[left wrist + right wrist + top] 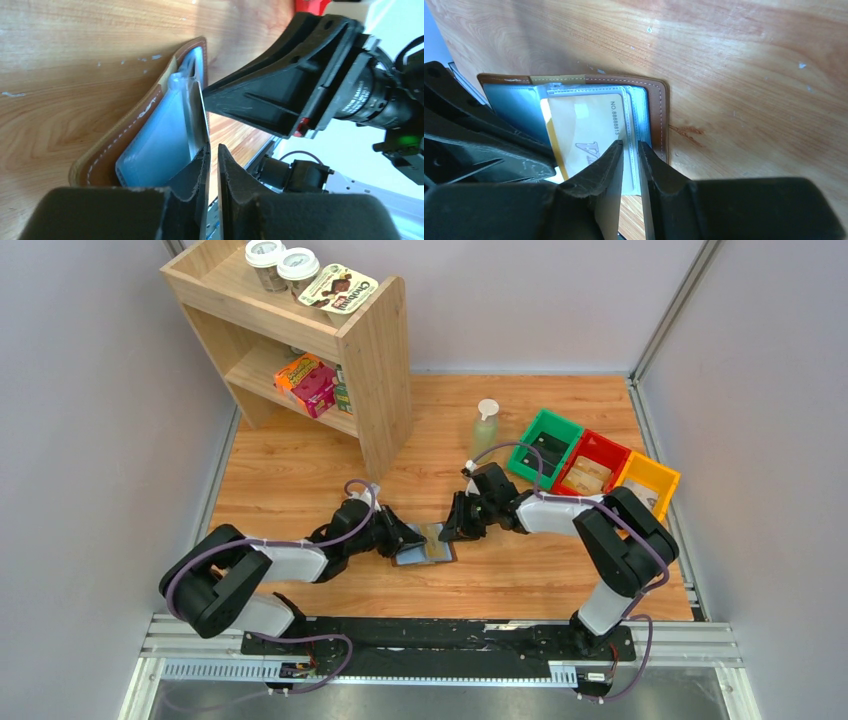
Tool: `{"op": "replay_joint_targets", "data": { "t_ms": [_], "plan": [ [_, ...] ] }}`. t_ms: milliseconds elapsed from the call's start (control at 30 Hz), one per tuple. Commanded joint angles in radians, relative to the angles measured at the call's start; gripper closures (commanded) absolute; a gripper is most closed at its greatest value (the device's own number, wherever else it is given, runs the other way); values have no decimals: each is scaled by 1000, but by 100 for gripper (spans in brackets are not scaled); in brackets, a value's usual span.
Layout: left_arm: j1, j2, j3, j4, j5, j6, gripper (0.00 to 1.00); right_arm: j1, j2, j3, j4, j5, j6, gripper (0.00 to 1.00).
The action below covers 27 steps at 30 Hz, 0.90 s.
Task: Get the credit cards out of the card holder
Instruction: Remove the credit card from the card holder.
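The card holder (pixel 428 550) lies open on the wooden table between both grippers. It shows brown leather (pixel 659 110) and grey-blue inner panels (pixel 155 145). A tan-gold credit card (pixel 584 125) sits in its clear pocket, printed with a number. My left gripper (pixel 408 538) is shut with a thin slit between the fingers; its tips (pixel 213 147) rest at the edge of the wallet's inner panel. My right gripper (pixel 452 532) is shut too; its tips (pixel 630 144) are over the clear pocket's edge, beside the card. Other cards are hidden.
A wooden shelf (pixel 330 340) with jars and boxes stands at the back left. A small bottle (pixel 485 425) stands behind the right arm. Green (pixel 545 445), red (pixel 592 462) and yellow (pixel 648 485) bins sit at the right.
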Motion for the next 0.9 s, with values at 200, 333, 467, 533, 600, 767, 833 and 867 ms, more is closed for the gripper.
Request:
{"op": "replay_joint_targets", "data": {
  "t_ms": [200,333,467,533,600,767,833,867],
  "plan": [
    [4,5,20,136,12,-11,85,5,57,-25,-33,30,-11,75],
    [2,76,21,200,43,-38,76,5,58,-25,-33,28,-11,75],
    [2,110,29,220,51,-43,69,5,63,-25,-33,28,-11,75],
    [2,113,28,222,49,-38,69,5,66,-25,-33,30,-11,75],
    [2,107,21,223,42,-38,69,5,70,-23,-43,40,-9,75],
    [2,71,5,223,17,-42,85,4,98,-14,-69,60,-8,76],
    [2,56,-5,223,8,-45,91,4,104,-14,-75,67,-4,77],
    [2,53,-6,223,5,-45,93,4,106,-14,-76,68,-4,77]
  ]
}}
